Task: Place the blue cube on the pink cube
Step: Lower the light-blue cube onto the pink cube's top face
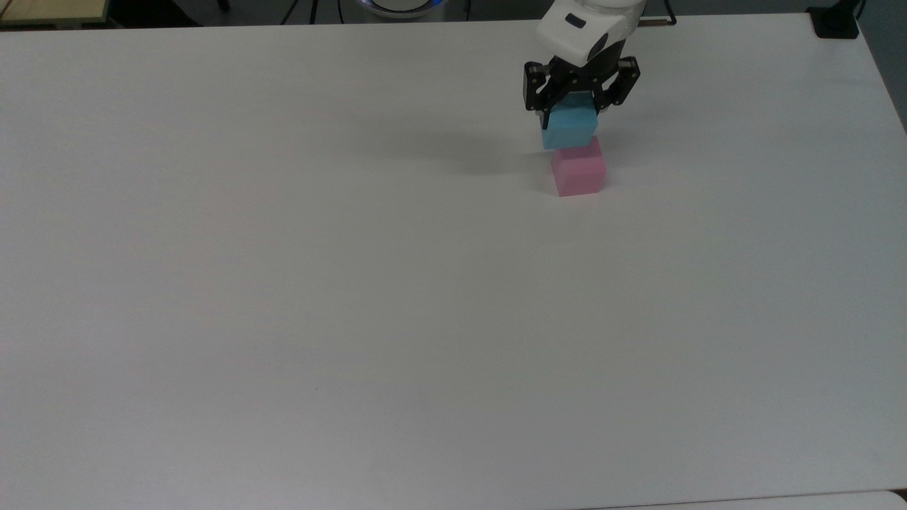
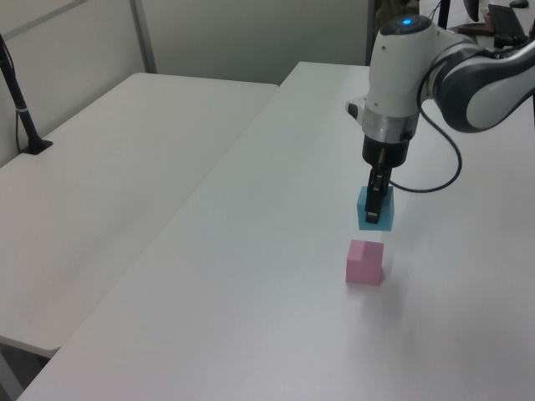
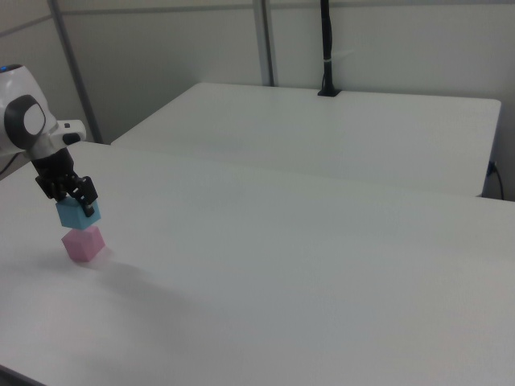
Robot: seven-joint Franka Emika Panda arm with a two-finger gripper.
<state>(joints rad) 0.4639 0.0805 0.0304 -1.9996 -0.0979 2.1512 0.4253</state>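
The plain light-blue cube (image 2: 375, 209) is hanging clamped between the downward-pointing fingers (image 2: 377, 203), just above the pink cube (image 2: 365, 261) sitting on the white table (image 2: 251, 276).

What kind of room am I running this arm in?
Probably a lab or office workroom: plain white tables pushed side by side, partition walls behind, cables, and just the pincer with two foam-like cubes.

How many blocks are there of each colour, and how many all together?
Blue: 1, the blue cube, held in the gripper above the pink one.
Pink: 1, the pink cube, sitting on the white table.
Total: 2 cubes.
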